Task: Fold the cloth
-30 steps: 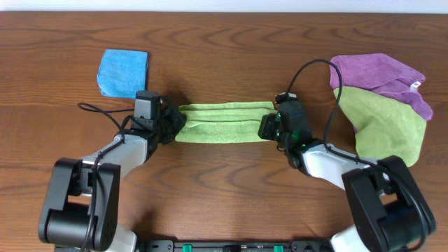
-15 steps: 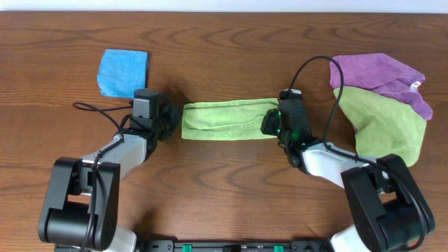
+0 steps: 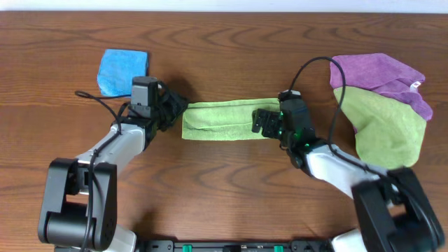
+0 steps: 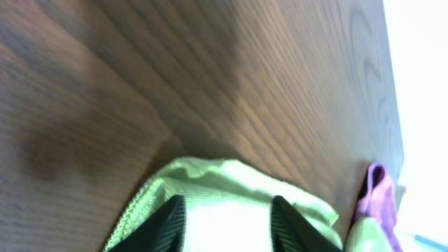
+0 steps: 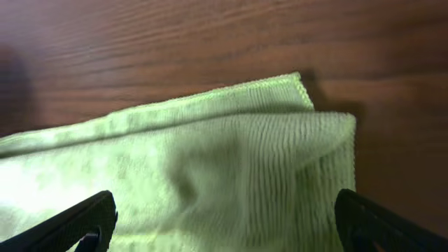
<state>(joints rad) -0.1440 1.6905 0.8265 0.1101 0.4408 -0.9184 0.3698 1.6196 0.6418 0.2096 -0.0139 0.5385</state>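
Wooden tabletop [image 3: 224,42]: one cloth [image 3: 220,120], a long folded strip, is being kept flat at centre. Left gripper [image 3: 175,110], spread open, is being held just off its left end. Right gripper [image 3: 262,120], also open, is being held above its right end, likely for the next fold. Aside: one spare green cloth [image 3: 388,129], one purple cloth [image 3: 378,73], one blue cloth [image 3: 123,71].

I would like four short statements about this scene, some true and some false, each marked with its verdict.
1. The cloth lies on the table as a long folded strip. True.
2. The right claw is shut on the cloth. False: its fingers stand wide apart over the cloth's right end.
3. The purple cloth overlaps the second green cloth. True.
4. The blue cloth touches the strip. False: it lies apart, with bare wood between them.
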